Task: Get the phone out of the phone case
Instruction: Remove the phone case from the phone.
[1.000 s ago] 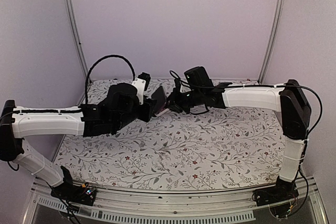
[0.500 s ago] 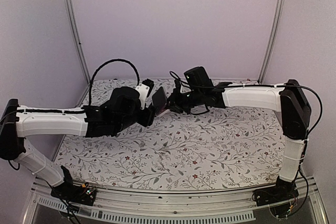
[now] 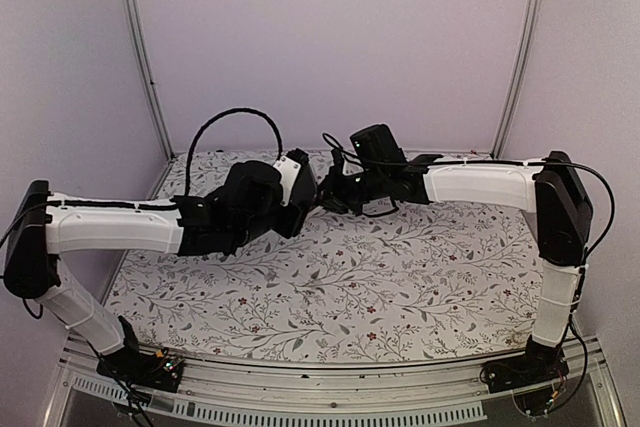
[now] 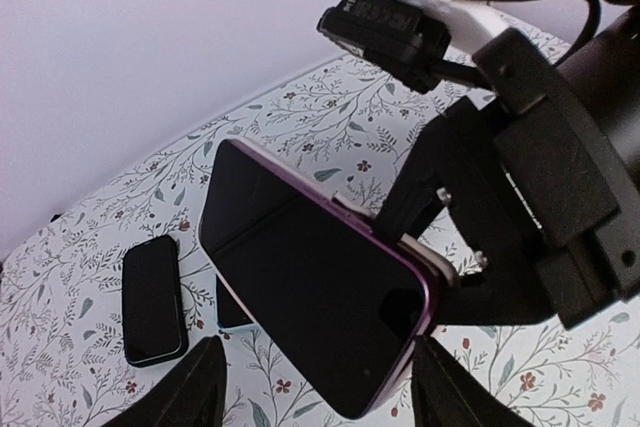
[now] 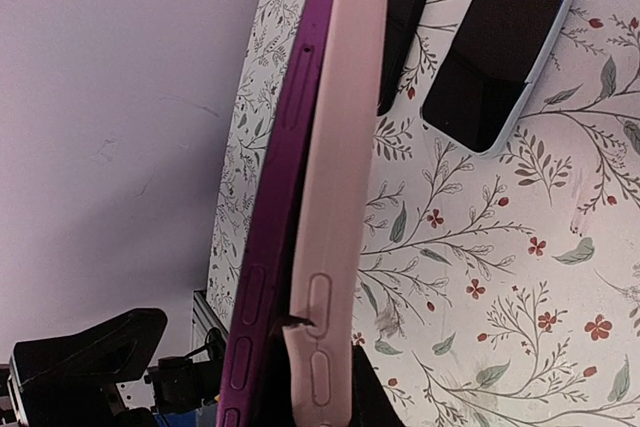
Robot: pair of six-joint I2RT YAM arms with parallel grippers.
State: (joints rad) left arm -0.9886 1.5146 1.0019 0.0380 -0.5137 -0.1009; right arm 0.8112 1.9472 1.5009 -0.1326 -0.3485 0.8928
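The phone [image 4: 310, 317] hangs in the air above the far half of the bench [image 4: 90, 237], near the middle of its far edge, between the 2 arms. The right gripper [image 4: 445, 247] is pressed together on 1 long edge, near its lower end, pinching the phone case [image 5: 335, 197] with that end of the phone inside it. From there the phone's long axis runs up and away toward the far-left corner of the bench, with the upper short end free.

The left gripper [image 4: 325, 379] is the nearer free tool and faces the dark screen almost head-on. Its fingers [image 4: 200, 387] are spread wide, touching nothing. In the left wrist view the phone's lowest corner dips toward the gap between them. I cannot tell whether that corner is already inside the gap or just beyond it.

The phone is purple-bodied with a black, unlit screen. From the right wrist its purple side [image 5: 275, 207] lies bare beside the pale pink case, side buttons showing on both, so the case looks already partly peeled off along that long edge.

The next move likely turns on the left gripper closing across the purple body alone, clear of the pink rim, so that the 2 arms can pull apart along the long axis.

2 more phones lie flat on the bench below: a light-rimmed one [image 5: 497, 52] and a dark one [image 5: 405, 17].
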